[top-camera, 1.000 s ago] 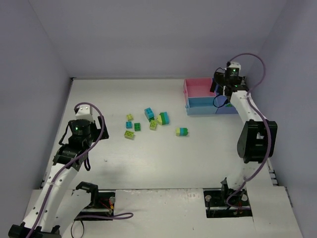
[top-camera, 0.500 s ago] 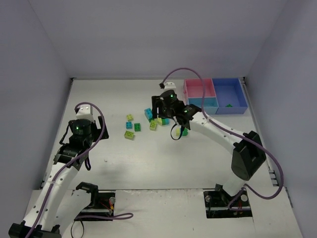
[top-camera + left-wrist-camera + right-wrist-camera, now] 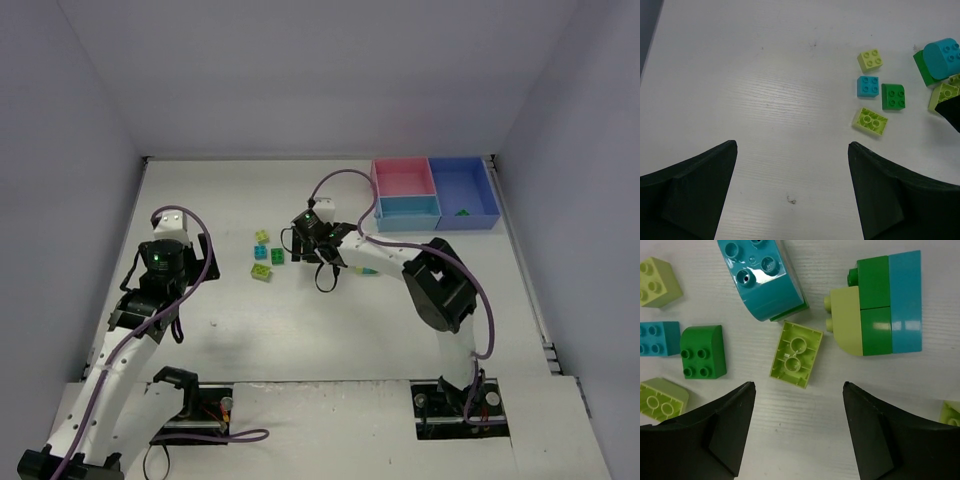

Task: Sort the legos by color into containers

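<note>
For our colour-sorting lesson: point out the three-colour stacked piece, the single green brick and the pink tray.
three-colour stacked piece (image 3: 875,315), right wrist view, green middle layer.
single green brick (image 3: 893,96), left wrist view, studded top.
pink tray (image 3: 403,180), top view, bare floor.

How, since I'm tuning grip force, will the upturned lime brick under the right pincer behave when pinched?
The lime brick looks rigid moulded plastic: probably stiff, light. Boxy, hollow side up, it likely slides, not rolls. Its smooth walls might slip.
</note>
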Controlling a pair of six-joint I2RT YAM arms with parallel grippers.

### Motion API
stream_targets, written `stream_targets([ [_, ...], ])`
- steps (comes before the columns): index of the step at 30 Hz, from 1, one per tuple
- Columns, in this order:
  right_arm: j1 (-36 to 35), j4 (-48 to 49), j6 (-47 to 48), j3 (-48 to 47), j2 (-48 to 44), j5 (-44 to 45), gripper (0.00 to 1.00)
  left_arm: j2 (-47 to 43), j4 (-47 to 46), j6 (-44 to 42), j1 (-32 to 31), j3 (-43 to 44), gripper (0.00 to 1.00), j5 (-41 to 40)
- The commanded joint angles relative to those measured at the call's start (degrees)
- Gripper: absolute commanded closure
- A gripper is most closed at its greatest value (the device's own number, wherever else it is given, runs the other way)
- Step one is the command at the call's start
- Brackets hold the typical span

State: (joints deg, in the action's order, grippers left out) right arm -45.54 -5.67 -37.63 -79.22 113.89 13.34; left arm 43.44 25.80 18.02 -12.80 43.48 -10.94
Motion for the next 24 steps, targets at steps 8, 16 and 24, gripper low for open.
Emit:
stream_targets([
  [8,0.1,1.1,-2.5,-8.7,6.5,6.0,0.44,0.1,-3.3,-0.6,-0.4,1.3,0.15,0.7],
  [16,0.1,0.9,-1.1,-6.8,5.0,7.7,0.92,0.3,-3.4,-0.7,-0.4,1.3,0.15,0.7],
  [24,5.1,0.9,5.4,-0.5,-12.4,7.7,1.0,0.9,-3.4,-0.8,-0.4,1.5,0.15,0.7],
])
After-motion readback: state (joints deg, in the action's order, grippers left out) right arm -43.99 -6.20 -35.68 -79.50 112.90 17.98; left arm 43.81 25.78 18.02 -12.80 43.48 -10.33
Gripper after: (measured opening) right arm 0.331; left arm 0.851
